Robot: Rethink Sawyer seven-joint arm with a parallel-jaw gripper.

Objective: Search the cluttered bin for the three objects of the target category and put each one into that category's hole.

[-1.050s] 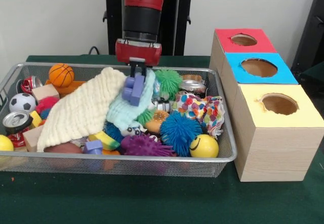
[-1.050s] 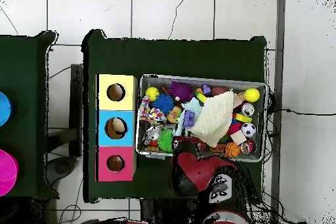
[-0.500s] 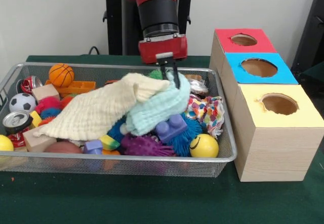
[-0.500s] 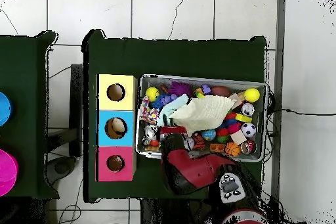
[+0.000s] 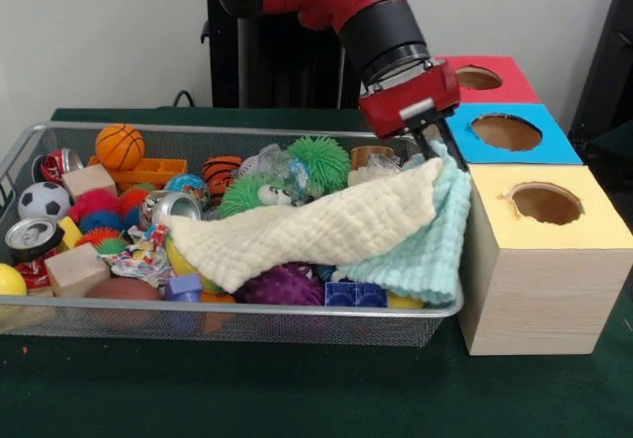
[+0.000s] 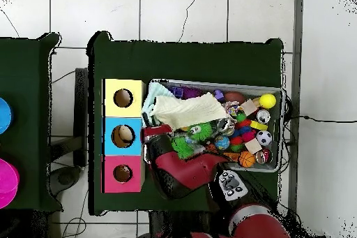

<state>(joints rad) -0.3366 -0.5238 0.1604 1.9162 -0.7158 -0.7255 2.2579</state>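
My gripper (image 5: pixel 440 151) is shut on a corner of a mint green cloth (image 5: pixel 427 250) and holds it up at the bin's right end, beside the blue-topped box (image 5: pixel 506 131). The mint cloth hangs down over the wire bin's rim (image 5: pixel 119 306) against the yellow-topped box (image 5: pixel 544 206). A cream cloth (image 5: pixel 316 228) is dragged along with it and lies stretched across the toys. In the overhead view the gripper (image 6: pixel 149 133) is at the bin's left end, with the cream cloth (image 6: pixel 185 110) and the mint cloth (image 6: pixel 151 98) next to the yellow box (image 6: pixel 123 98).
A red-topped box (image 5: pixel 475 77) stands behind the blue one; each box has a round hole. The bin holds a blue building block (image 5: pixel 354 295), a purple spiky ball (image 5: pixel 282 285), a green spiky ball (image 5: pixel 321 161), a basketball (image 5: pixel 120 145), a soccer ball (image 5: pixel 44 201), cans and wooden blocks.
The gripper has swung right and toward the boxes, pulling both cloths across the bin. The mint cloth now hangs over the bin's right rim. The purple block dropped off earlier.
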